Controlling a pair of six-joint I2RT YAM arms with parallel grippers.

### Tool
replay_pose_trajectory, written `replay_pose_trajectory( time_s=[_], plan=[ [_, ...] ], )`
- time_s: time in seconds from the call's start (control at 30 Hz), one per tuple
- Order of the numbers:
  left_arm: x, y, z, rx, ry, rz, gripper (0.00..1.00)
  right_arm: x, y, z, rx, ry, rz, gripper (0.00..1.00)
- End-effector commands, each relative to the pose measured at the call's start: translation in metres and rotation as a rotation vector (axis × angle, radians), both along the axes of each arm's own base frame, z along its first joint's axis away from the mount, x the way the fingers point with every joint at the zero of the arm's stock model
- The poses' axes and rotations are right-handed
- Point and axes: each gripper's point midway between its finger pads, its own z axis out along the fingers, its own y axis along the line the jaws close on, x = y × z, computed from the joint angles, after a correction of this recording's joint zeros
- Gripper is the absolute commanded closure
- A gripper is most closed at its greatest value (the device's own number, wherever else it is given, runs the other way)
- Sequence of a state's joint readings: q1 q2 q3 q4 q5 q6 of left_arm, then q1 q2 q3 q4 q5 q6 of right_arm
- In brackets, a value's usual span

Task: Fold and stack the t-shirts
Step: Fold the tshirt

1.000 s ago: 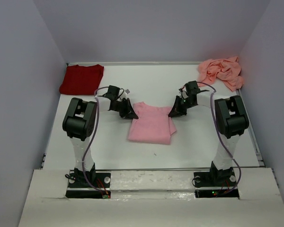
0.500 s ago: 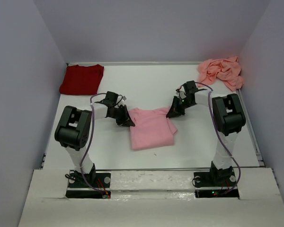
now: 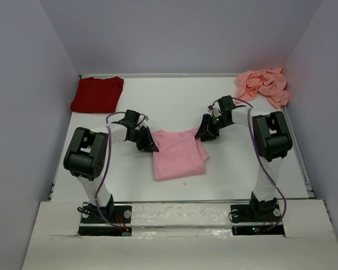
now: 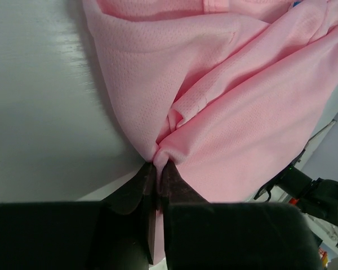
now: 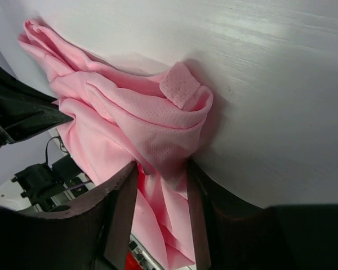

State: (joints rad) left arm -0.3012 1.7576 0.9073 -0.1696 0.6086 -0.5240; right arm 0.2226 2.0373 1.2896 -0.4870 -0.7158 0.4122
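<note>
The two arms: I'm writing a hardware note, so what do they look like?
Both the left arm and right arm have bulky black joint housings, white links and black base plates. A thin purplish cable loops along each. The left end effector and right end effector are black, two-fingered.

No legible text anywhere

Pink tee (image 3: 177, 154) folded; salmon tee (image 3: 262, 84) crumpled
</note>
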Motion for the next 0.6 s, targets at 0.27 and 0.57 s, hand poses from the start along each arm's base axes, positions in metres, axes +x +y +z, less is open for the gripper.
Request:
replay_pose_trajectory(
  time_s=[0.27,0.57],
  plan=[
    [0.022,-0.009,0.039,-0.045,-0.113,-0.024,0.48,0.011,0.002,0.022,0.020,-0.068,0.018,0.50],
    [0.029,-0.012,0.053,-0.063,-0.145,-0.016,0.23,0.012,0.001,0.053,0.020,-0.115,0.021,0.50]
  ],
)
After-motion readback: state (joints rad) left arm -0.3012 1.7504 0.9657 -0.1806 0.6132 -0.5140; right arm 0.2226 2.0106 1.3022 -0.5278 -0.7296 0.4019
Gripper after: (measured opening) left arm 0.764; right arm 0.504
